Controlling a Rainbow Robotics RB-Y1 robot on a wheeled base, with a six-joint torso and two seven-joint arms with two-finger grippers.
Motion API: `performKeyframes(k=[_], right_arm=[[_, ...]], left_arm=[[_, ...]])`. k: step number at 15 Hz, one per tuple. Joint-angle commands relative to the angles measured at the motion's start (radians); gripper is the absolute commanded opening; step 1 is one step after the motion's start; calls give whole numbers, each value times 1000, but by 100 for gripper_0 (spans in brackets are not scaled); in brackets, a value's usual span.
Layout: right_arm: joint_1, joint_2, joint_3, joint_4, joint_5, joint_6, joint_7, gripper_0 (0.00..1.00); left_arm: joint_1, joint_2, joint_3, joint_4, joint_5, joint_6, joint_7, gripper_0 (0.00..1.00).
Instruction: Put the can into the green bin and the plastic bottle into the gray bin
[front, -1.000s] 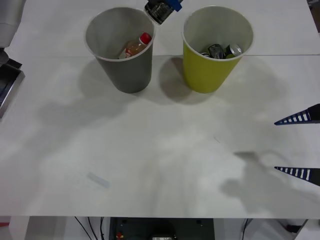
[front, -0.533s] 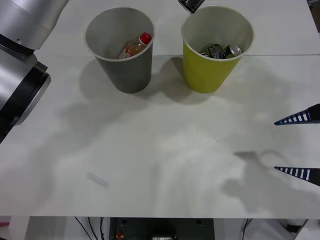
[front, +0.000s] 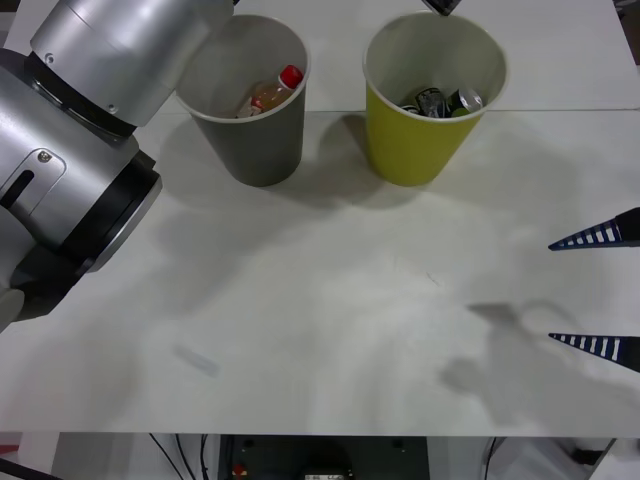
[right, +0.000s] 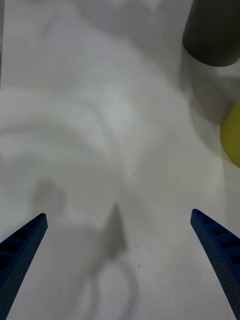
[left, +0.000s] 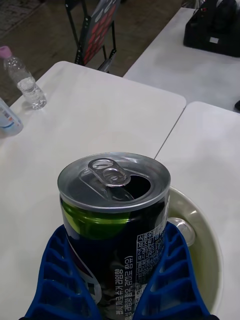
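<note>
Risk of the can (left: 114, 220) clipping the far rim of the green bin (front: 420, 140) and tumbling onto the counter (front: 330, 300) if released off-centre. Left end effector (left: 117, 280) clamped on the can, reaching to the frame's top edge over that bin. Plastic bottle (front: 272, 92) lying inside the gray bin (front: 255, 130). Right end effector (front: 610, 290) parked at right edge, fingers apart.
</note>
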Motion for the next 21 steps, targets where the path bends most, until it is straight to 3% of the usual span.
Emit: performKeyframes(k=[1,2,3,4,9,11,14,15,21], right_arm=[[0,0,0,0,0,0,0,100],[0,0,0,0,0,0,0,100],[0,0,0,0,0,0,0,100],[0,0,0,0,0,0,0,100],[0,0,0,0,0,0,0,100],[0,0,0,0,0,0,0,100],[0,0,0,0,0,0,0,100],[0,0,0,0,0,0,0,100],[0,0,0,0,0,0,0,100]], left_arm=[[0,-23,9,17,-25,0,4,13],[0,-28,11,21,-29,6,3,46],[0,-29,11,21,-32,6,3,87],[0,-29,12,21,-32,8,3,100],[2,-23,37,21,-25,-46,-29,100],[3,18,37,21,57,-74,-80,100],[38,141,37,3,259,-74,-178,100],[86,196,37,-54,322,-74,-190,100],[331,480,40,-445,494,-75,-214,100]])
